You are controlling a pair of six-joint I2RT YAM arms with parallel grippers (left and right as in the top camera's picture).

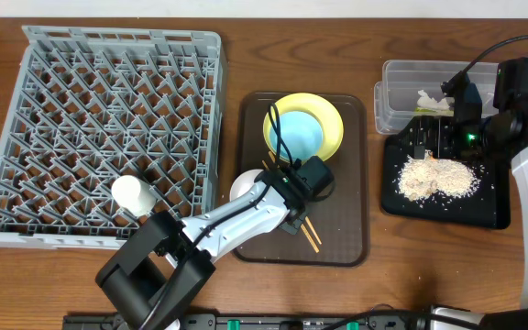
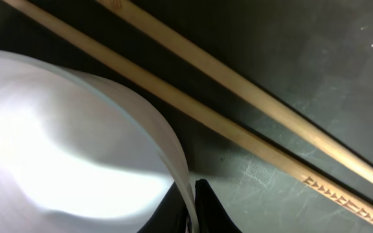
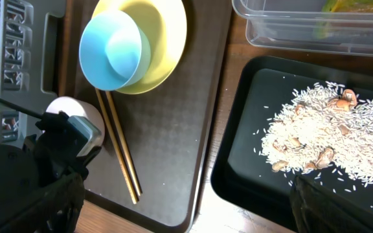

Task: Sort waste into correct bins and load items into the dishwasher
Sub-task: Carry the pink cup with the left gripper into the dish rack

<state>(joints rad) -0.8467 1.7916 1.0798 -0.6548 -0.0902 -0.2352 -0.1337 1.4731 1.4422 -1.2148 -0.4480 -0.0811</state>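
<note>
My overhead looks down at the whole table point(image 1: 236, 55). The left wrist cam is jammed right against the chopsticks point(image 2: 238, 136). Right wrist sits higher and shares the brown tray point(image 3: 173, 129) with overhead.

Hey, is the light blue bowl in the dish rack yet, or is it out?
Out. The light blue bowl sits upright on the yellow plate on the brown tray, beside the grey rack.

no readable text, row of small triangle marks on one chopstick point(image 2: 199, 114)
</note>
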